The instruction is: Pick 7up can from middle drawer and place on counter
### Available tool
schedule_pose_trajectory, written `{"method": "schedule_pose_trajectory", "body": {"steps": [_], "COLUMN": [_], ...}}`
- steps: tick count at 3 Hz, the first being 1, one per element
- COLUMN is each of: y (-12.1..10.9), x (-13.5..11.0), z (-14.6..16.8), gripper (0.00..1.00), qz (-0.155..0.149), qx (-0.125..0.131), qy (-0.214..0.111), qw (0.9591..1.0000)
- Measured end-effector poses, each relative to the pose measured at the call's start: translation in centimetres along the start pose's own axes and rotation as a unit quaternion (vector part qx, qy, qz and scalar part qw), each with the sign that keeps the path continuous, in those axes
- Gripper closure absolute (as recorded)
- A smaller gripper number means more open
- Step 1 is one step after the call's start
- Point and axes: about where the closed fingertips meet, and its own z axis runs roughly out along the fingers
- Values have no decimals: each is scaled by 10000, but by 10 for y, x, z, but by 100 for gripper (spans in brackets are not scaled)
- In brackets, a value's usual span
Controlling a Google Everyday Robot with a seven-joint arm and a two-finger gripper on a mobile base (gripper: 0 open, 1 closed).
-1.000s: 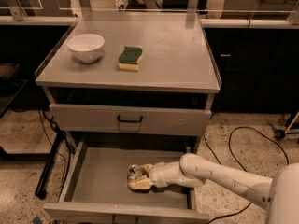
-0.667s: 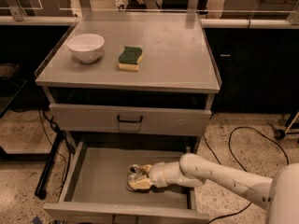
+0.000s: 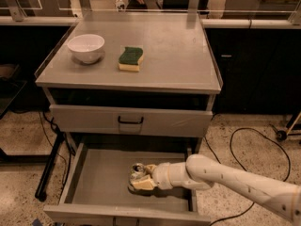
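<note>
Change: a small one. Set against a second ago, the gripper (image 3: 140,179) sits a little higher above the drawer floor, and the 7up can (image 3: 137,169) has risen slightly with it.
Claw: it is low in the middle drawer (image 3: 96,182), pressed right up against the can. It has closed on the can.
Arm: the white arm (image 3: 225,178) reaches in from 4 o'clock, over the drawer's right wall, and lies nearly flat above the floor.
Can: it is inside the open drawer near the middle of the floor, standing roughly upright with its silver top showing at 12 o'clock of the claw.
Counter: the counter (image 3: 174,55) holds a white bowl (image 3: 86,47) at its 10 o'clock corner, with a green and yellow sponge (image 3: 130,59) just at the bowl's 3 o'clock. The half toward 3 o'clock looks bare.
Upper drawer: the drawer front (image 3: 164,121) above is shut, with its black handle facing me.
Meaning: the small rise reads to me as the grasp being settled, so the task is at the pick and the lift has just begun.
Next: the can will have to come straight up and out toward 6 o'clock to pass the shut drawer front before it goes onto the counter.
</note>
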Motion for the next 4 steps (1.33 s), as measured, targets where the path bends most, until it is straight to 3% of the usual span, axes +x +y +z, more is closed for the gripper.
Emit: {"method": "schedule_pose_trajectory", "body": {"steps": [2, 3, 4], "y": [26, 26, 23], "x": [-71, -72, -94], "z": [-72, -71, -96], "gripper": [100, 100, 100], "qz": [-394, -382, -418], "qx": [471, 455, 613], "qy": [235, 228, 252], "qw": [9978, 9980, 9969]}}
